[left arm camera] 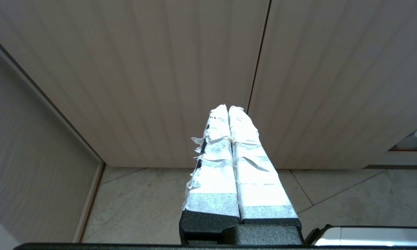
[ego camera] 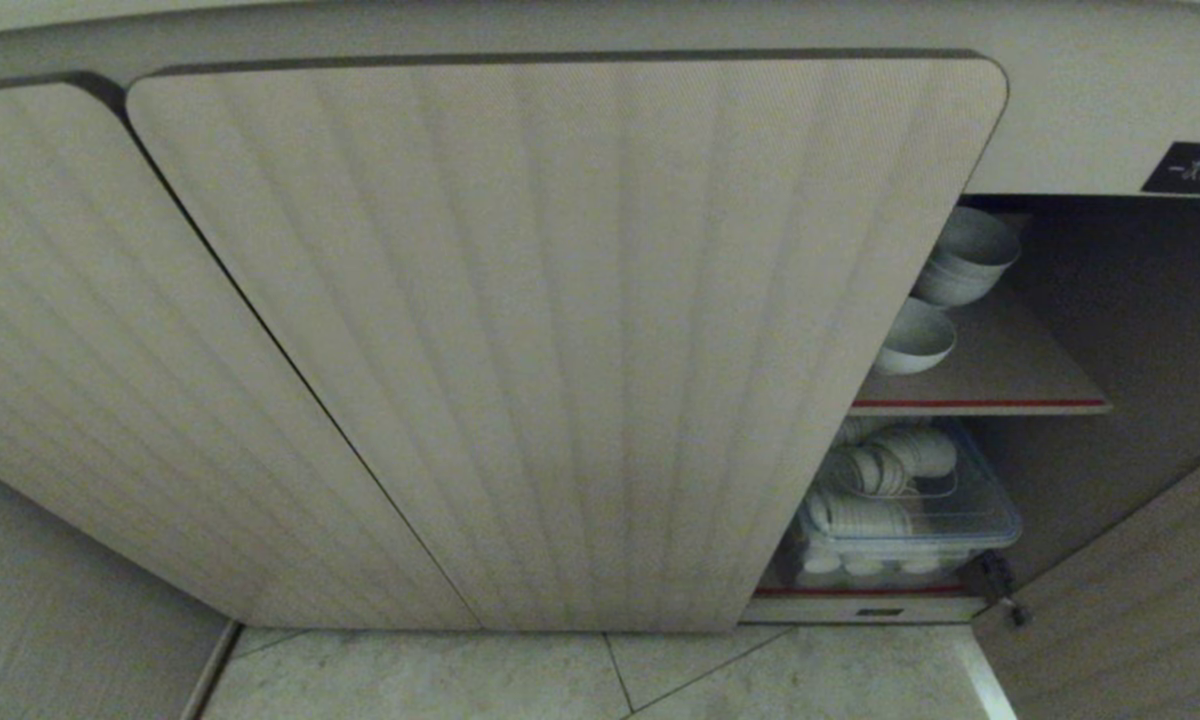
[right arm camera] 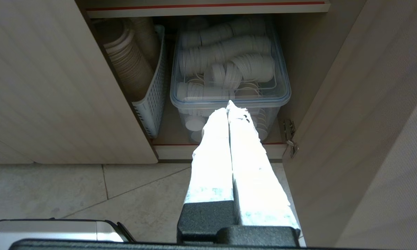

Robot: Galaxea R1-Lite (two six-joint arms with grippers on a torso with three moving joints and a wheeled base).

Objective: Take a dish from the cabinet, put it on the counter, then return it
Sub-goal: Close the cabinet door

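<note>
dish (ego camera: 915, 338): plain white, round, deep; alone on the cabinet (ego camera: 560, 340) upper red-edged shelf (ego camera: 990, 385), just beside the stacked white bowls (ego camera: 965, 258)
left tool (left arm camera: 228, 108): clenched, empty, facing closed ribbed doors
right tool (right arm camera: 228, 107): clenched, empty, before the clear bin (right arm camera: 229, 62) below

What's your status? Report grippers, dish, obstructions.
Left gripper shut, right gripper shut, both empty. Dish on cabinet shelf. Closed door partly covers it.
</note>
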